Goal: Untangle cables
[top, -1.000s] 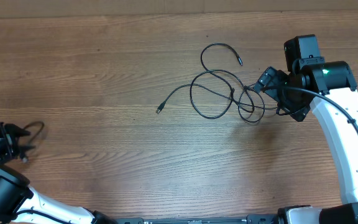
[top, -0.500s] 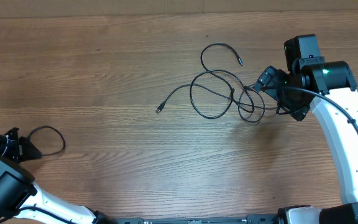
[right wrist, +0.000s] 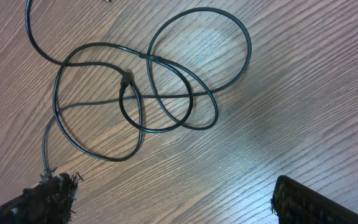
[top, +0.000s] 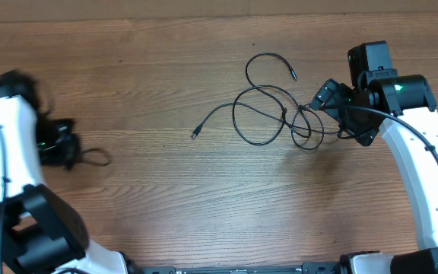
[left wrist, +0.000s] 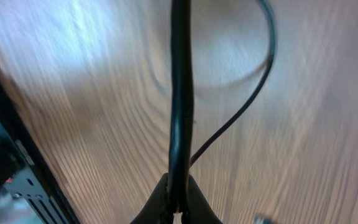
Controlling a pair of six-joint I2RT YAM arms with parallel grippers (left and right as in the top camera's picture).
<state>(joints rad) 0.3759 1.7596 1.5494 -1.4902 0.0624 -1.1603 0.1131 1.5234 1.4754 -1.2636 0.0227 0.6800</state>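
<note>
Left gripper (left wrist: pixel 178 202), clenched on one black cable (left wrist: pixel 180 93), sits well to the left of the tangle (top: pixel 284 116). The held cable's slack loop hangs above the wooden table (top: pixel 166 68) on the side toward the tangle. Right gripper (right wrist: pixel 173 196), released, has its two fingers (right wrist: pixel 48 199) spread wide, just right of the tangle. One strand reaches one finger, contact unclear. Tangle: several overlapping loops, with three plug tips visible overhead. How many cords it holds cannot be told. Farthest, one loop arcs beyond the tangle and ends in a plug tip (top: pixel 293 76).
</note>
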